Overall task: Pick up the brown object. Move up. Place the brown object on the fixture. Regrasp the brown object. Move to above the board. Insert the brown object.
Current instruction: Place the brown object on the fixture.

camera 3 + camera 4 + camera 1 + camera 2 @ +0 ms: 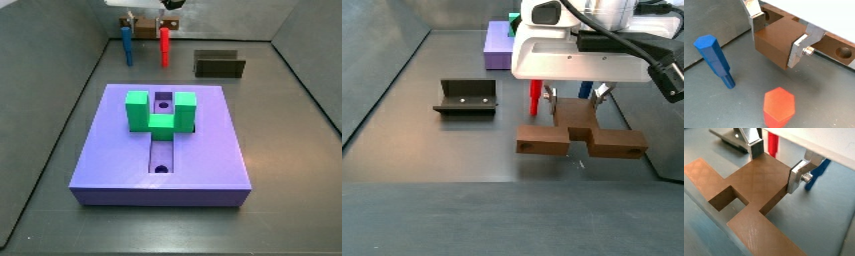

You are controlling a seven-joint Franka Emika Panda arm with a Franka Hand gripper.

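The brown object [543,140] is a notched brown bar at the near right, held in my gripper and lifted off the floor. In both wrist views my gripper [776,39] [776,164] straddles its middle, and both silver fingers press on opposite sides of the brown object [777,42] [751,183]. A side view shows the gripper [592,105] reaching down from the white hand. The fixture [466,98] [219,65] stands apart from it with nothing in it. The purple board [201,150] [497,45] carries a green block [160,110] over its slot.
A blue peg [714,60] [124,42] and a red peg [779,105] [164,45] stand upright close beside the gripper. Grey walls close in the floor on all sides.
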